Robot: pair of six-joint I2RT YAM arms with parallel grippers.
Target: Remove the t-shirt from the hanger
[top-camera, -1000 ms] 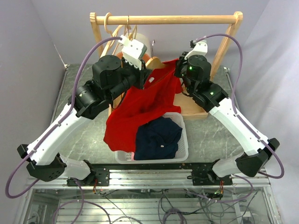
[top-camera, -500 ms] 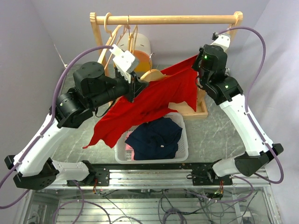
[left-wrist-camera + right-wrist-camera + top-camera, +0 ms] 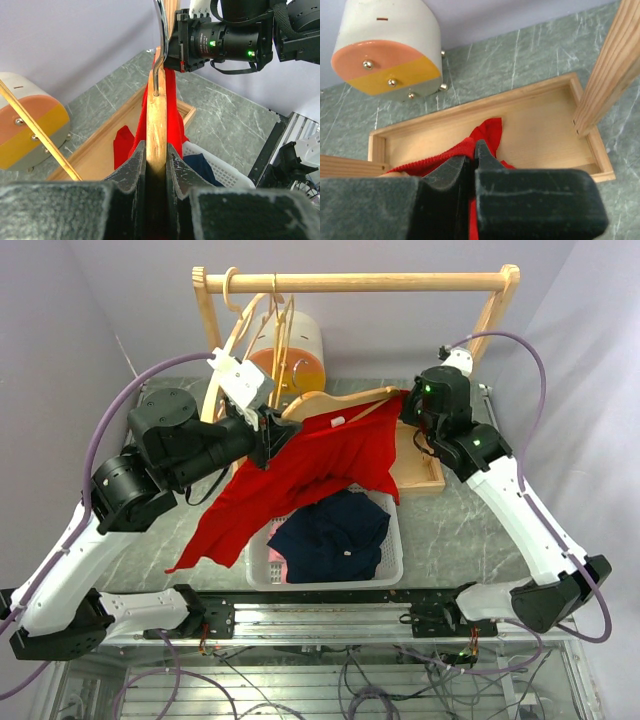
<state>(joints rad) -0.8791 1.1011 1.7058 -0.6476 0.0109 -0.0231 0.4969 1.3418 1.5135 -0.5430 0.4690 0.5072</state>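
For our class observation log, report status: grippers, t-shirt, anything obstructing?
Left gripper shut on hanger. Right gripper shut on red t-shirt, shirt partly on hanger. No obstruction seen.

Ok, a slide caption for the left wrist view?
Left gripper shut on the wooden hanger, red t-shirt draped over it beyond the fingers.

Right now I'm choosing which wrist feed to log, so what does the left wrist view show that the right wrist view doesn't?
Only the left wrist view: the left gripper clamped on the wooden hanger, its metal hook, the right arm and the white basket. Only the right wrist view: the right gripper pinching the red t-shirt, and the rack post rising from the wooden tray. Both: the t-shirt, the tray and the orange-and-yellow drum.
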